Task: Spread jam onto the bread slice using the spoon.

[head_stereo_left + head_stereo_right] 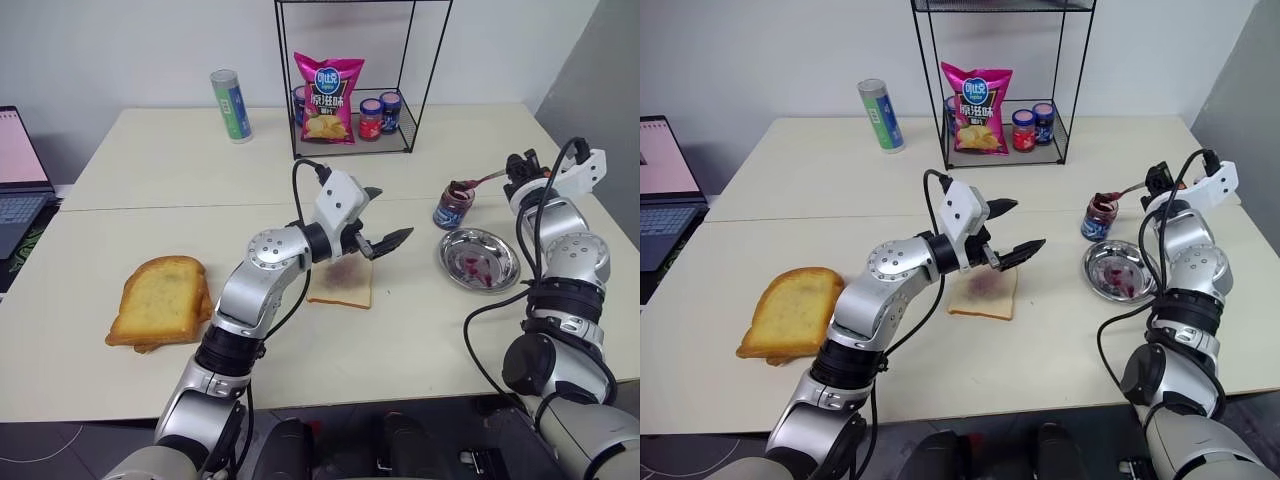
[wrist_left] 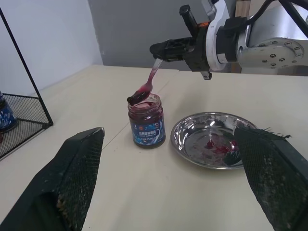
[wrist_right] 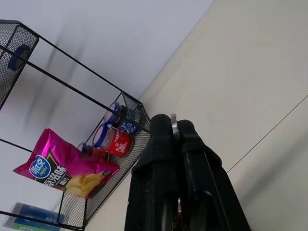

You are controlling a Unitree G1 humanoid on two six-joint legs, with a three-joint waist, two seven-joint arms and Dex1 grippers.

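The bread slice [image 1: 342, 287] lies flat at the table's middle with a pinkish smear of jam [image 1: 988, 283] on it. My left gripper [image 1: 392, 213] hovers just above the slice's right side, open and empty; its fingers [image 2: 77, 168] frame the left wrist view. At the right, my right gripper [image 1: 512, 180] is shut on the handle of the spoon [image 2: 149, 82]. The spoon's bowl, coated in dark red jam [image 2: 138, 95], sits at the mouth of an open jam jar [image 2: 146, 122]. In the right wrist view the handle's thin metal edge [image 3: 173, 126] shows between the closed fingers.
A round metal dish [image 1: 452, 262] with red smears sits just in front of the jar. Toasted slices [image 1: 160, 300] lie at the left front. A black wire rack [image 1: 296, 120] at the back holds a pink chips bag [image 1: 330, 100] and small jars. A can [image 1: 232, 105] and a laptop [image 1: 20, 185] stand further left.
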